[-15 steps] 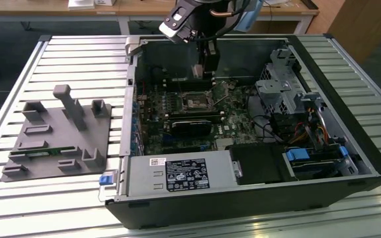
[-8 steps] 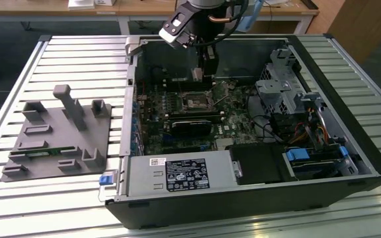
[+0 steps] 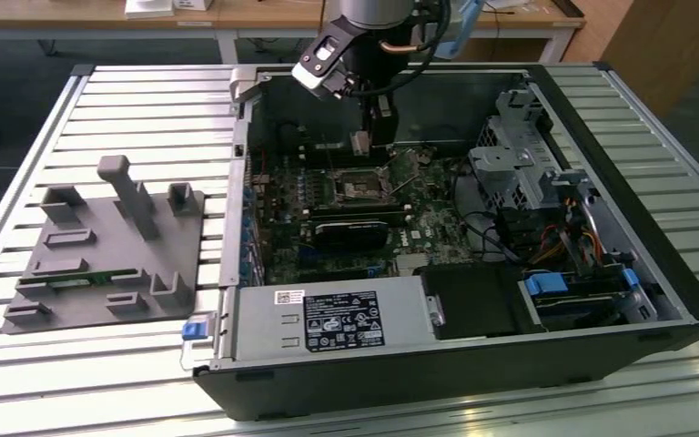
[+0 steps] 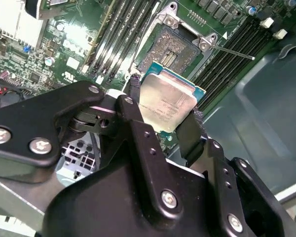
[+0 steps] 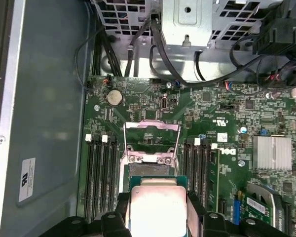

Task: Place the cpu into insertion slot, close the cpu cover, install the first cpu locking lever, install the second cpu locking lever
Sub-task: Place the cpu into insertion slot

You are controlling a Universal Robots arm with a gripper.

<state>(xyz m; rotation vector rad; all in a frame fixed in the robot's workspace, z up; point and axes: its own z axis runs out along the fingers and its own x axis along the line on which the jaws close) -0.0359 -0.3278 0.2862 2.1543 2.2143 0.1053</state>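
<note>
My gripper (image 4: 165, 106) is shut on the cpu (image 4: 168, 101), a flat square chip with a pale metal top, its two black fingers (image 4: 190, 131) pinching opposite edges. In the second wrist view the chip hangs tilted just above the insertion slot (image 4: 173, 45), whose dark pinned centre lies bare. In the first wrist view the cpu (image 5: 158, 207) sits between the fingers, and the silvery cpu cover (image 5: 151, 140) stands swung open beyond it. A thin locking lever (image 4: 232, 52) sticks out beside the socket. In the exterior view the gripper (image 3: 369, 138) reaches down into the case over the insertion slot (image 3: 359, 186).
Black memory slots (image 5: 101, 173) flank the socket on both sides. A black card (image 3: 349, 229) lies just in front of it. The drive cage (image 3: 520, 164) with cables fills the exterior view's right, and the power supply (image 3: 325, 320) the front. A grey fixture (image 3: 106, 246) stands outside the case.
</note>
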